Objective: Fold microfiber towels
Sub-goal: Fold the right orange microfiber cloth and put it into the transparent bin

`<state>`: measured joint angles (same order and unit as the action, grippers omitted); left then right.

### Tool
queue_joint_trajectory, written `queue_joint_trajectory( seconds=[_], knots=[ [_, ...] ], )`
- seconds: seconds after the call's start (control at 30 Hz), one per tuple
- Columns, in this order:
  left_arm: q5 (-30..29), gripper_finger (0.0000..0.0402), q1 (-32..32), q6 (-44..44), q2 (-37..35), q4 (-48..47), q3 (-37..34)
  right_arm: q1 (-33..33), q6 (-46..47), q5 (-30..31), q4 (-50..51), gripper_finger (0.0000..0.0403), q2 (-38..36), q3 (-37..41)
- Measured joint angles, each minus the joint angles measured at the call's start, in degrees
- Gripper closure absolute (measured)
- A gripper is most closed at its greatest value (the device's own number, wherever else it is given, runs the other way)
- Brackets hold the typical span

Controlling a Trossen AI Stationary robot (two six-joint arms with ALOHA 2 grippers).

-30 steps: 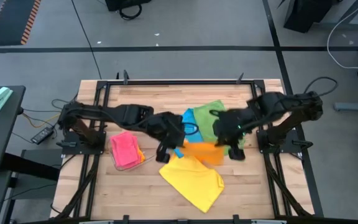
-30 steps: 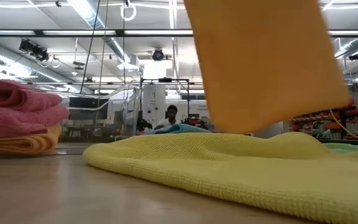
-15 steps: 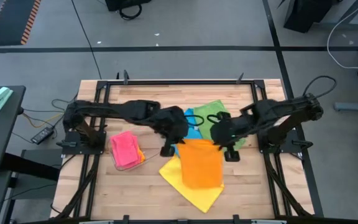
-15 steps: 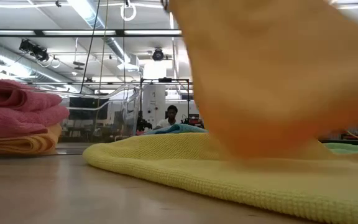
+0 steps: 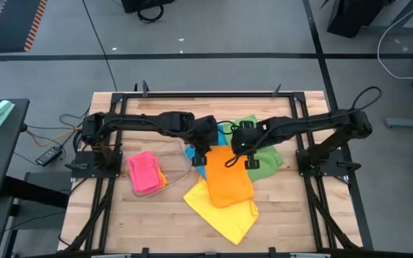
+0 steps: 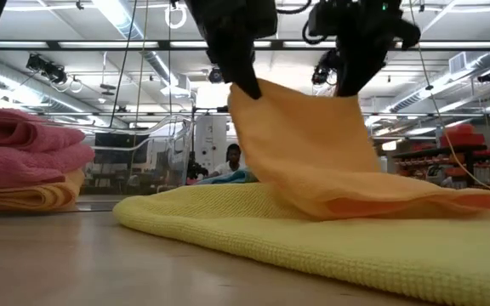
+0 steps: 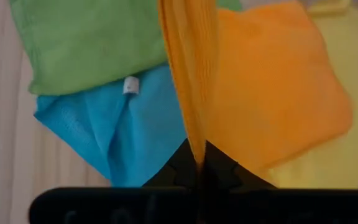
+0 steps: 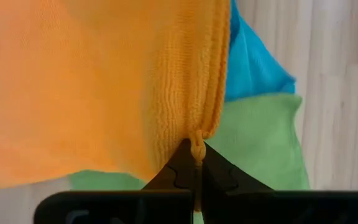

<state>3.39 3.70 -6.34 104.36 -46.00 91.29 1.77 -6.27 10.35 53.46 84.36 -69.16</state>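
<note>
left gripper (image 5: 205, 152) + right gripper (image 5: 249, 153) both pinching orange towel (image 5: 228, 179) | yellow towel (image 5: 224, 215) underneath | pink towel (image 5: 143, 172) at 9 o'clock

A clear tray (image 5: 180, 159) sits on the wooden table (image 5: 292, 215) (left side); a person (image 6: 233, 159) is visible beyond.
</note>
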Motion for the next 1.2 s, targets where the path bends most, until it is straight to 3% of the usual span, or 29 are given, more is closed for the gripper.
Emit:
queue_joint_trajectory(
  seconds=[0.2,0.3,0.47,0.57,0.87,1.07,1.2],
  knots=[
    [-1.65,0.0395,4.45,-6.85,0.00,-0.62,0.09,-5.90,-9.56,2.05,-7.25,0.0395,-0.64,3.84],
    [0.39,0.0391,8.54,-8.27,0.00,-0.93,0.11,-10.06,-13.07,1.99,-9.35,0.0395,-0.62,3.86],
    [7.40,0.0389,12.77,-7.85,0.68,-1.53,0.12,-16.33,-17.45,-4.51,-12.64,0.0395,-0.59,3.93],
    [7.83,0.0395,12.06,-8.29,0.76,-1.62,0.11,-17.78,-17.77,-7.15,-12.99,0.0395,-0.59,3.93],
    [8.06,0.0377,7.15,-9.06,0.98,-0.30,0.11,-13.60,-18.43,-9.95,-7.96,0.0395,-0.57,4.04],
    [7.81,0.0394,3.81,-7.52,1.03,1.18,0.11,-9.41,-17.93,-6.07,-11.17,0.0395,-0.58,8.34],
    [7.59,0.0384,1.41,-5.94,2.36,2.86,0.09,-5.89,-16.26,-4.43,-14.20,0.0395,-0.57,11.92]
  ],
)
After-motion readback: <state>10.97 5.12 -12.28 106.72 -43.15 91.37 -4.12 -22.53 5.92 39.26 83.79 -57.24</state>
